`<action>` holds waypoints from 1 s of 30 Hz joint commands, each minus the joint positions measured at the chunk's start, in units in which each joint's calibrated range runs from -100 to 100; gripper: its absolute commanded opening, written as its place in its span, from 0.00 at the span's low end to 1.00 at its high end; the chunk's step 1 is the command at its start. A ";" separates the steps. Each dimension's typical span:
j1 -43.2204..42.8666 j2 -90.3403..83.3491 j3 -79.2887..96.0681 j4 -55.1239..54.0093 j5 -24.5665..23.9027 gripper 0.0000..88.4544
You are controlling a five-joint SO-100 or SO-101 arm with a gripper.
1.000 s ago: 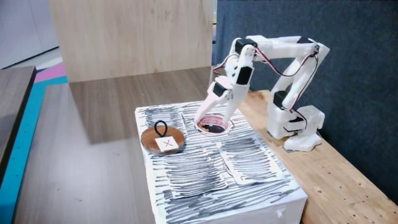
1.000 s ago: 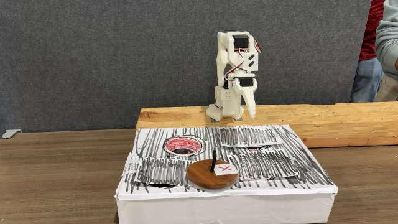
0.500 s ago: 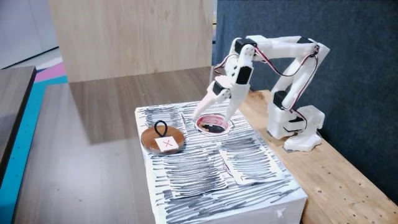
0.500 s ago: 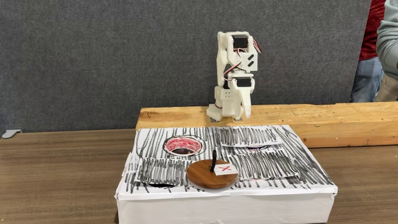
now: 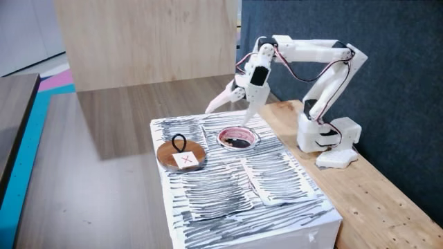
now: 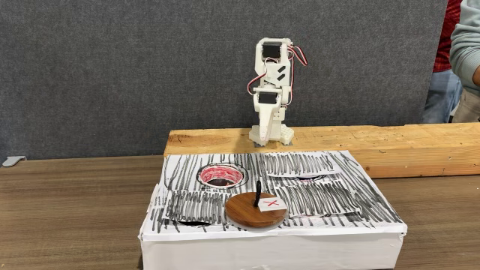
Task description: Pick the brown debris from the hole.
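Observation:
The hole (image 5: 238, 130) is a round dark opening with a pinkish-red rim in the top of the white, black-streaked box (image 5: 277, 181); the other fixed view shows the hole (image 6: 221, 171) near the box's far left. The brown debris is visible inside the hole. In a fixed view my gripper (image 5: 231, 111) hangs in the air above the hole's far side, open, with one finger (image 5: 216, 104) spread to the left and nothing between the fingers. From the front, the white arm (image 6: 271, 82) stands upright behind the box.
A round brown disc with a white red-X label and a black loop (image 5: 181, 154) lies on the box left of the hole, at the front edge (image 6: 256, 211) in the other view. The arm's base stands on a wooden plank (image 6: 375, 139). A person (image 6: 463, 60) stands at the far right.
The gripper has drawn back above the hole's far rim. Its fingers have stayed wide apart.

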 commanded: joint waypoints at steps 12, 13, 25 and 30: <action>0.67 -1.78 -0.19 -0.05 -0.49 0.46; 0.75 -1.78 -0.19 -0.30 -0.54 0.46; 14.86 -0.77 -1.08 -0.89 -0.03 0.46; 18.22 -0.44 0.17 -0.89 -0.03 0.46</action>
